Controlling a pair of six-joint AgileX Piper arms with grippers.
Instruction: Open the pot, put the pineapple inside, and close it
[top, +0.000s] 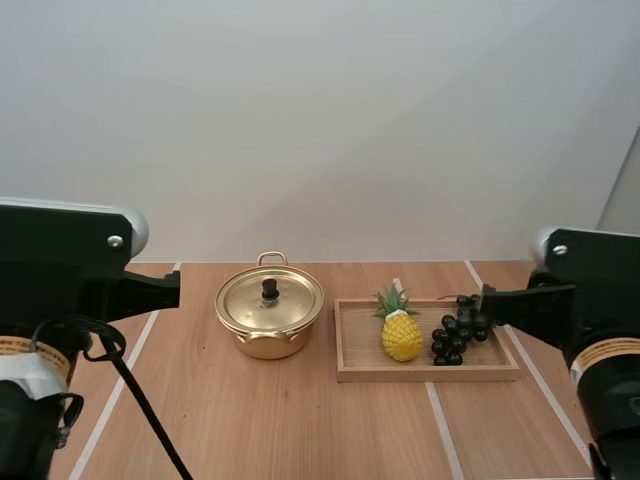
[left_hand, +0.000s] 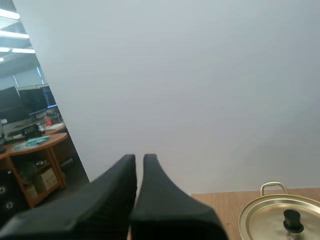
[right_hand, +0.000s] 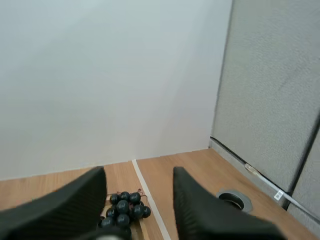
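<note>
Black and two-fingered, the left pincer is found closed on nothing, its fingers lying together as one dark wedge. It is held above the left part of the light brown wooden bench, off to the left of the round golden metal pot. The right pincer is found open, its ribbed black fingers set well apart with nothing between them. It is held over the right end of the shallow rectangular wooden tray, well above the bunch of dark grapes; the grapes are not touched.

Farther on, the pot is observed standing upright on the bench, just beside the tray's left end. Its flat golden lid is seated on the rim, and a small black knob is fixed at the lid's centre.

The small yellow pineapple with a green crown is located in the tray, near its middle, with the crown turned toward the far rim. The grapes are placed just to its right. The pineapple is gripped by neither pincer and remains outside the pot.

Behind the bench, a plain white wall is noted.
</note>
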